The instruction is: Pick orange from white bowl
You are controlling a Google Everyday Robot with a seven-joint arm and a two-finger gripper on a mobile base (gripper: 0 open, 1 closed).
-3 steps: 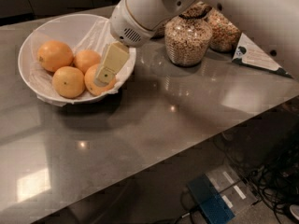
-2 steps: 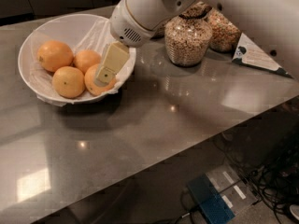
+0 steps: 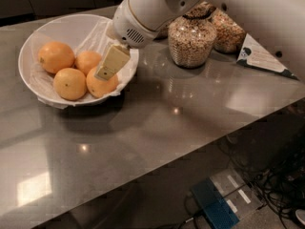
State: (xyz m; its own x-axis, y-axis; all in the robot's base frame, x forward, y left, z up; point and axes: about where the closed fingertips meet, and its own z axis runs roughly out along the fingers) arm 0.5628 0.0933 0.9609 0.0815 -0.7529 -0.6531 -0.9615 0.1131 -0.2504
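The white bowl [image 3: 61,19], lined with crinkled white paper, stands at the back left of the grey table. It holds several yellow-orange oranges: one at the far left [image 3: 56,56], one in the middle [image 3: 87,61], one at the front [image 3: 69,83] and one at the right [image 3: 102,87]. My gripper [image 3: 104,73] hangs from the white arm [image 3: 143,13] and reaches down into the bowl. Its cream-coloured tip lies over the top of the right orange and hides part of it.
Two glass jars of cereal [image 3: 193,42] [image 3: 228,32] stand right of the bowl, close to the arm. A triangular card [image 3: 262,56] lies at the far right. The table's edge runs diagonally at the front right; a blue box [image 3: 214,206] and cables lie on the floor below.
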